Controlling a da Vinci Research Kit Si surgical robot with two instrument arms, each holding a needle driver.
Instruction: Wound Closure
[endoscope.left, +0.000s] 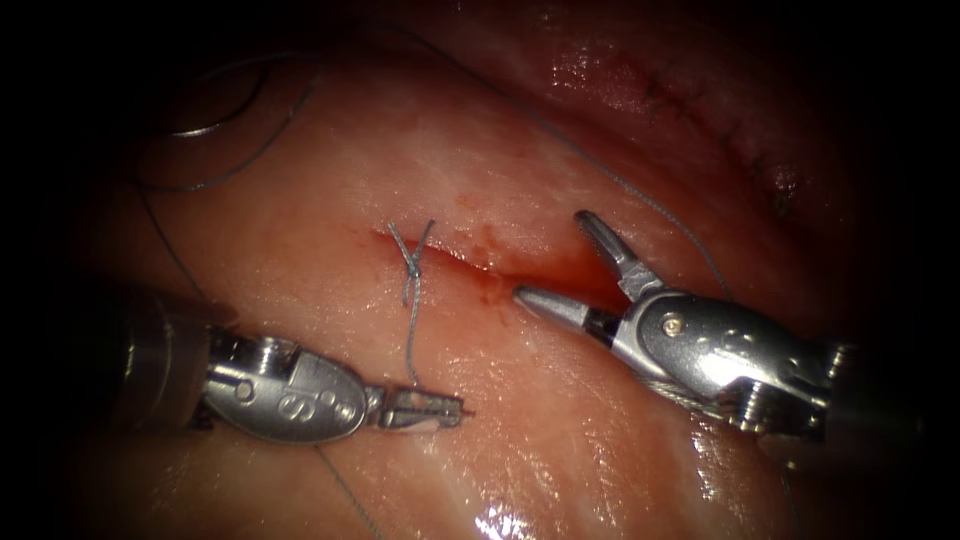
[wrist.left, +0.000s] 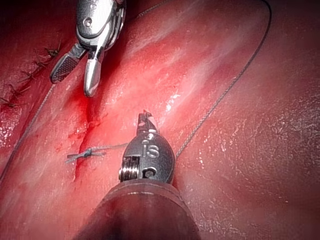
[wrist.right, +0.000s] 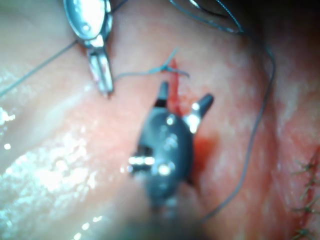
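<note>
The tissue (endoscope.left: 560, 440) is pale pink and wet, catching bright glints low in the endoscope view, and everything beyond it falls off into darkness. The cut (endoscope.left: 500, 272) runs across the middle of that frame as a thin red line, with red fluid (endoscope.left: 490, 285) gathered along it. A row of older stitches (endoscope.left: 720, 120) shows in the upper right of the frame.

A knot (endoscope.left: 412, 262) sits on the cut's left end, its two short ends sticking up in a small cross. From the knot a strand of thread (endoscope.left: 411, 335) drops straight down to the left tool (endoscope.left: 440, 408), which lies in the lower left of the frame, below the cut. Its jaws are clamped together on that strand.

The right tool (endoscope.left: 555, 265) comes in from the lower right, and its jaws are spread wide and hold nothing; one jaw points up and left above the cut, the other lies level, its tip just beside the red line to the right of the knot. In the right wrist view the same tool (wrist.right: 184, 97) straddles the cut with both jaws apart.

The needle (endoscope.left: 215, 115) lies free on the tissue in the upper left of the endoscope frame, well apart from both tools, with loose thread looping around it. I cannot tell whether its point is in the tissue.
</note>
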